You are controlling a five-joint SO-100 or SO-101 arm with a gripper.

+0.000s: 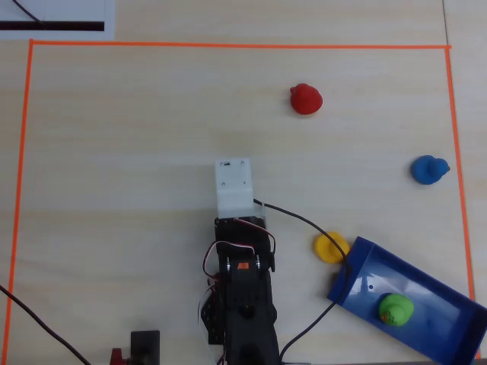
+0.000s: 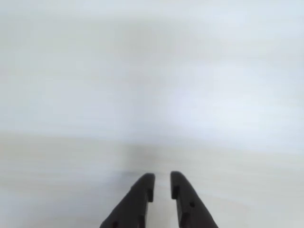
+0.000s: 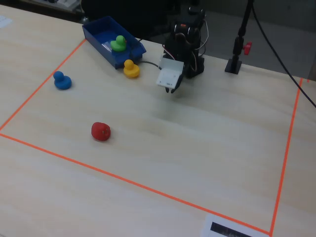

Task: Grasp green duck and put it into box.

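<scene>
two dark fingers (image 2: 142,197) fill the bottom of the wrist view, nearly together with only a narrow slit between them and nothing in it: the hand (image 2: 162,176) is clenched on air, above bare pale surface (image 2: 152,95). in the overhead view the arm (image 1: 242,266) is drawn back along the near edge, its white wrist block pointing into the middle of the orange-taped area, well apart from every toy.

the green duck (image 1: 396,309) already sits inside the box (image 1: 449,338), near the end of the tray closest to the arm; the fixed view shows the same, the green duck (image 3: 118,43) resting within the blue walls (image 3: 101,42). a yellow duck (image 1: 331,247) stands just outside the box, close to its corner. a blue duck (image 1: 429,169) and a red toy (image 1: 306,99) lie farther out on the surface, well apart from each other.

judged from how things lie, the placing step looks done and the arm seems at or near its rest pose. nothing more is called for with the green duck; if anything, the next move is only to settle the arm without brushing the cable (image 1: 300,220) running toward the box.
</scene>
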